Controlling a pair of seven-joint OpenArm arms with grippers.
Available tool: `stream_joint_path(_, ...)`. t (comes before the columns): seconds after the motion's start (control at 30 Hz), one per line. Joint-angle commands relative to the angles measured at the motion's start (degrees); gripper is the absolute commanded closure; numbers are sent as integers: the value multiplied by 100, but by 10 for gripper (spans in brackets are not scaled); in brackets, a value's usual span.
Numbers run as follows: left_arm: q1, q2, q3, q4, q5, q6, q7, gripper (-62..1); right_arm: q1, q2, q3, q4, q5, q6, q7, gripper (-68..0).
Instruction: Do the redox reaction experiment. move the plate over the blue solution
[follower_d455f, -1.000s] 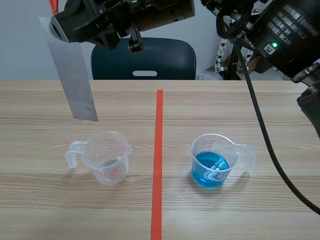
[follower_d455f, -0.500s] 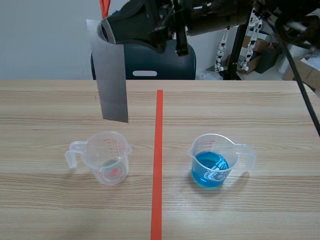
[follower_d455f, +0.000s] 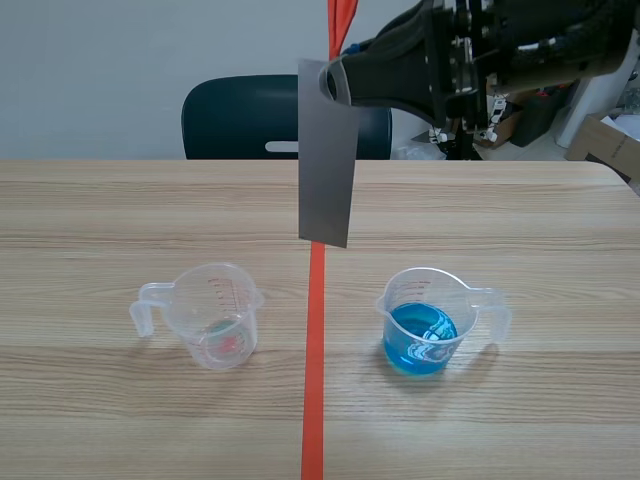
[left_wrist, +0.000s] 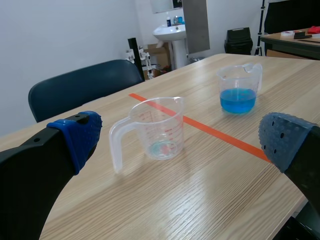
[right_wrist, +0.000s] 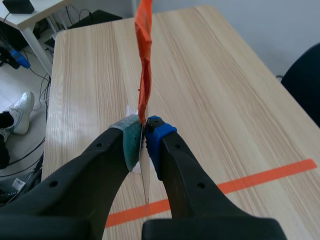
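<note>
A grey metal plate (follower_d455f: 326, 150) hangs upright above the red tape line, up and to the left of the beaker of blue solution (follower_d455f: 425, 325). My right gripper (follower_d455f: 335, 80) comes in from the upper right and is shut on the plate's top edge, where an orange-red strip (right_wrist: 144, 65) sticks up. In the right wrist view my gripper (right_wrist: 145, 137) pinches the plate edge-on. My left gripper (left_wrist: 182, 140) is open, low over the table, with a clear beaker (left_wrist: 157, 130) ahead of it; beyond that stand the blue beaker (left_wrist: 239, 90) and the plate (left_wrist: 195, 25).
The clear beaker (follower_d455f: 215, 315) with a reddish trace at its bottom stands left of the tape line, handle pointing left. A dark chair (follower_d455f: 285, 120) is behind the table's far edge. Boxes and equipment stand at the back right.
My right arm has carried the plate to the right, from above and left of the clear beaker to over the tape line. Both beakers stayed put.
</note>
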Motion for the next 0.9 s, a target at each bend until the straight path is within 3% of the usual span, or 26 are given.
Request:
stream_joint_path(0.0,-11,-120,50,107,-39,-240,-260,-623,15,87,61,77,26,68,68,-6)
stream_joint_path(0.17,-260,-334,140,271,-39,-1241,-260,-623,-380,400,317,85,20,68,260,-6)
stream_joint_path(0.3,-444,-472,140,472,-22,-1886,-232,-611,-953,459,992,87,-236,68,249,-6)
stream_joint_path(0.4,-614,-520,140,654,103,-2201,101,-441,-1384,457,1572,111,-302,68,122,-6)
stream_joint_path(0.67,-1080,-496,140,1340,560,-2306,1123,-14,-2258,470,2612,662,-361,68,-389,-6)
stream_joint_path(0.87,-1506,-293,197,1836,573,-2306,2157,-15,-2833,470,3032,1154,-363,68,-595,-6)
